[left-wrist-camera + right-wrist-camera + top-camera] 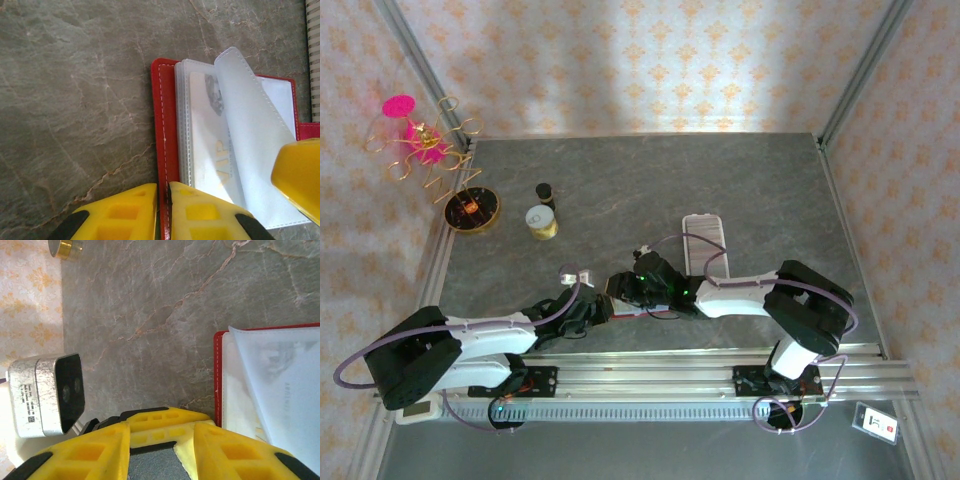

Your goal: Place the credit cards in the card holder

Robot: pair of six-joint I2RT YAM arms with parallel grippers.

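LEFT END EFFECTOR AT OPEN HOLDER. A small red leather-like folding card holder [161, 125] lies open on the grey marble-patterned counter [75, 100]. Its white-stitched cover is flat and its stack of clear plastic sleeves [186, 125] faces up.

The left end effector [162, 195], with blocky yellow fingers [130, 212], is slightly open at the near edge of the holder's red cover. The thin rim is seen through the narrow slit between the two tips.

A pale rectangular credit card [210, 150] with gold "VIP" lettering and a greyish print sits inside one of the holder's sleeves, just beyond those fingertips. One clear sleeve leaf [250, 130] stands raised and curled above the card.

The right end effector [161, 436] faces the holder from the opposite side. Its jaws stand partly apart with nothing seen gripped between them. One yellow finger is over the holder's sleeves and the other is off the holder. Whether the first finger presses on the raised leaf cannot be told.

From above, both end effectors meet over the holder. A pale ribbed rectangular tray [705, 238] lies a little beyond the holder on its far side. Well apart from the holder, toward the far left, stand several other items:
- a small round gold tin with a pale lid [542, 222]
- a small dark bottle [544, 190]
- a round dark dish with a gold rim [472, 210]
- a gold wire stand with pink ornaments [420, 140]
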